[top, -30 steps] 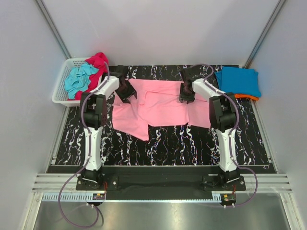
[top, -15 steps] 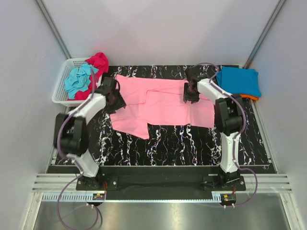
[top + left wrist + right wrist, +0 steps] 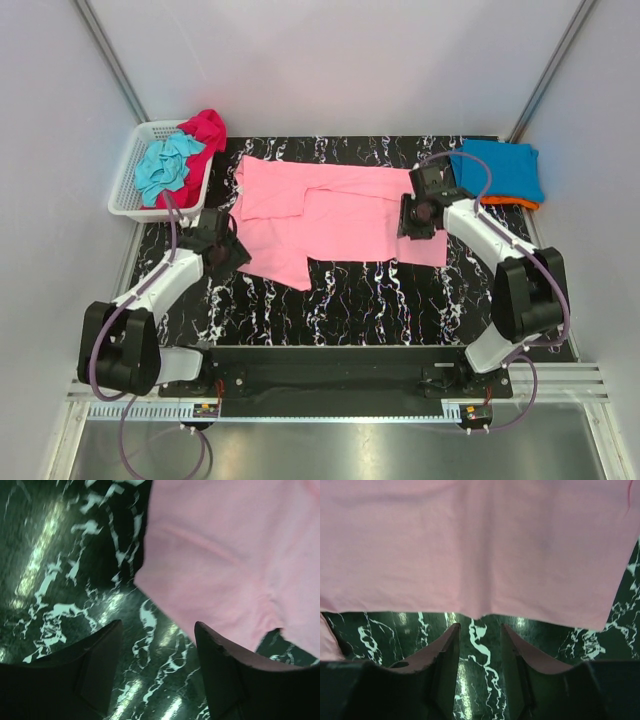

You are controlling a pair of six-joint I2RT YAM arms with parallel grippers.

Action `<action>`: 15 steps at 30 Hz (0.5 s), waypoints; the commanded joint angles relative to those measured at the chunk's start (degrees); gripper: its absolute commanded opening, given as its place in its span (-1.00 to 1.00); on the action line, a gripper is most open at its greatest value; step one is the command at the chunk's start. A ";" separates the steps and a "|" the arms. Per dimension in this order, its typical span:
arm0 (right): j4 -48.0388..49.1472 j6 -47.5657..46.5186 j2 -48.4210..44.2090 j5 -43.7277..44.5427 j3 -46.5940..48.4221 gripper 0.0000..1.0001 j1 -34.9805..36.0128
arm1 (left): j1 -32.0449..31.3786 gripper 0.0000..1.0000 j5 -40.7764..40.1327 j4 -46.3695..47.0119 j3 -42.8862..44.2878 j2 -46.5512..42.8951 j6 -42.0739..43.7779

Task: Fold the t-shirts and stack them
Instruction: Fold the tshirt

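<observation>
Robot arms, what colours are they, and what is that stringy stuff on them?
The left arm and the right arm are white tubes joined by chunky black joints. A thin purple cable loops along each from its base. The jaws are dark, two wedge-shaped pieces side by side.

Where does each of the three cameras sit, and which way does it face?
Top external: above and behind the bases, looking down on the table; the left arm and right arm show.
Left wrist: on the left arm, facing down past the open left gripper.
Right wrist: likewise, past the open right gripper.
Shared: all three see the pink t-shirt.
</observation>
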 commanded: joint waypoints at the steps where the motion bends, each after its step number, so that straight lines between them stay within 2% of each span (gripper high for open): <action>1: 3.83 1.87 -5.37 -4.67 -5.18 -0.12 0.87 | 0.35 0.25 0.91 4.42 -2.84 -0.72 -4.16; 8: 6.74 3.36 -9.07 -6.88 -12.13 -0.15 2.01 | 0.52 0.16 0.04 17.35 -6.72 1.47 -0.39; 15: 6.91 3.45 -8.81 -5.56 -11.43 -0.16 2.01 | 0.70 0.04 -2.59 14.03 -0.83 11.76 0.41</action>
